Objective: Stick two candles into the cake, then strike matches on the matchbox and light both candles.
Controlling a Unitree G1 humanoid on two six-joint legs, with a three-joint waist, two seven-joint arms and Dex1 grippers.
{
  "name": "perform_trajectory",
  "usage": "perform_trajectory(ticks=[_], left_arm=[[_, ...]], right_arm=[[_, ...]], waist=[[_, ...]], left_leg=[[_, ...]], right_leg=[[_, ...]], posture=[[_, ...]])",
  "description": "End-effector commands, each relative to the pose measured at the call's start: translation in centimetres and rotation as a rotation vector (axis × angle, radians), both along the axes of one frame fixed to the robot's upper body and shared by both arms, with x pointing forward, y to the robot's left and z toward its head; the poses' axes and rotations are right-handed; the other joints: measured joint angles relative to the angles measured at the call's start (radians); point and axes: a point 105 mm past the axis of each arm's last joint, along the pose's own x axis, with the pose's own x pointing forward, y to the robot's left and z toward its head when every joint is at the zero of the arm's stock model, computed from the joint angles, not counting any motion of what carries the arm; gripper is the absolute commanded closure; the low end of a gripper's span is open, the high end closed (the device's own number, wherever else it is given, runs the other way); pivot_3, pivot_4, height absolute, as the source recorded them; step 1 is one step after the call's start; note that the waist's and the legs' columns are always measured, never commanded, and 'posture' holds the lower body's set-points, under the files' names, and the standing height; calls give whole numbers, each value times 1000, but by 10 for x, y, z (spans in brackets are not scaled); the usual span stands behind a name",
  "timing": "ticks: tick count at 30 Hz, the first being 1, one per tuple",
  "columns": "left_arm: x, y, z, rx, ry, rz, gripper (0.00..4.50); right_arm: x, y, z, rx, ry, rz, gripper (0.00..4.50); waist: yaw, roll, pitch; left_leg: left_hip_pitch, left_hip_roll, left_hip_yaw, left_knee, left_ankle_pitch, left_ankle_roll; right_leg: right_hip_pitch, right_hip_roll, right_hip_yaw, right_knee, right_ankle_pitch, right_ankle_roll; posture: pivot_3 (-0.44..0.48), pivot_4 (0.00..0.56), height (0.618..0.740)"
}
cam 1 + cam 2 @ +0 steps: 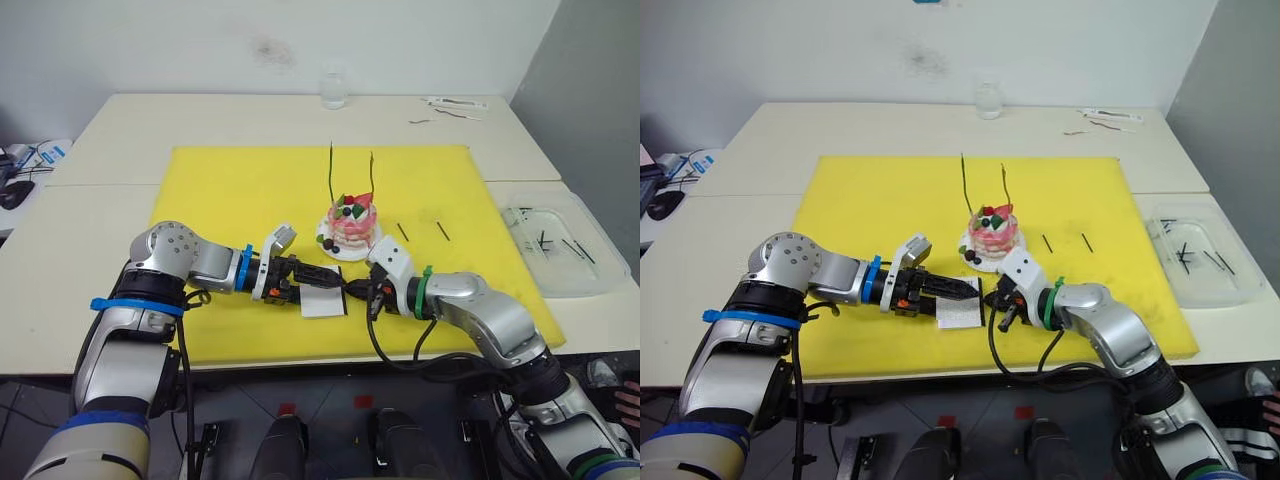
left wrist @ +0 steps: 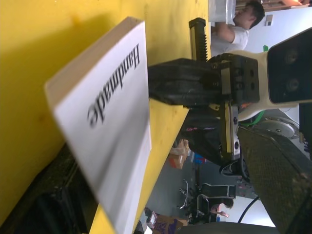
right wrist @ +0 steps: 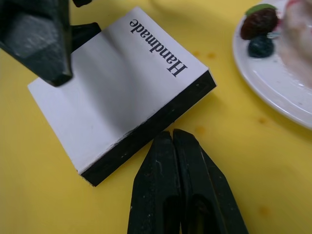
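One clear plastic tray [image 1: 565, 243] was recorded at the right of the yellow mat [image 1: 240, 190]; several short dark matches [image 1: 560, 243] were counted inside it. Two more matches [image 1: 421, 232] lay on the mat just right of the cake [image 1: 351, 224]. One cake on a white plate was noted, with two candles [image 1: 331, 170] stuck upright in it. One matchbox [image 3: 122, 90] lay just in front of the cake. The left gripper [image 1: 325, 273] reached over it, finger spacing undetermined. The right gripper [image 3: 178, 161] was found pressed together beside its black strip.
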Motion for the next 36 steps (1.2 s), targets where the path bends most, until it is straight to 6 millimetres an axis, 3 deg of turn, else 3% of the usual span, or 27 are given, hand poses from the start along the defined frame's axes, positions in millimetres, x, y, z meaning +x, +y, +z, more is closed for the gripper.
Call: perform_trajectory(ticks=[1,6,12,15,24,27,30,34,36], left_arm=[[-2,0,1,-7,-11,0,0],[-4,2,-2,-2,-15,11,0],[-8,10,-11,42,-24,30,0],[-10,12,-13,48,-31,33,565],[-13,15,-11,52,-50,32,3191],[-13,14,3,5,-92,19,4006],[-18,13,25,-65,-182,-29,4006],[-30,15,72,-233,-383,-124,4006],[-36,15,78,-225,-470,-180,4006]], right_arm=[[1,5,10,17,-37,20,4463],[4,0,9,6,-38,6,4463],[11,-31,6,-38,-36,-67,4463],[12,-40,6,-45,-37,-86,4500],[11,-48,20,-10,-45,-114,4500],[7,-51,27,9,-48,-121,4500],[7,-60,39,33,-67,-149,4500],[12,-73,59,94,-120,-214,4500],[18,-77,70,141,-166,-256,4500]], waist=[[0,0,0],[0,0,0],[0,0,0],[0,0,0],[0,0,0],[0,0,0],[0,0,0],[0,0,0],[0,0,0]], left_leg=[[0,0,0,0,0,0],[1,0,0,0,0,0],[0,0,0,0,0,0],[1,0,0,0,0,0],[1,0,0,0,0,0],[1,0,0,0,0,0],[1,0,0,0,0,0],[1,0,1,0,0,0],[1,0,1,0,0,0]], right_leg=[[0,0,0,0,0,0],[0,0,0,1,0,0],[0,0,0,0,0,0],[0,0,0,1,0,0],[1,0,0,1,0,0],[0,0,0,1,0,0],[0,0,0,1,0,0],[0,0,0,1,0,0],[0,0,0,1,0,0]], posture=[[0,150,740],[0,150,740],[0,150,740],[0,150,740],[0,150,740],[0,150,740],[0,150,740],[0,150,740],[0,150,740]])
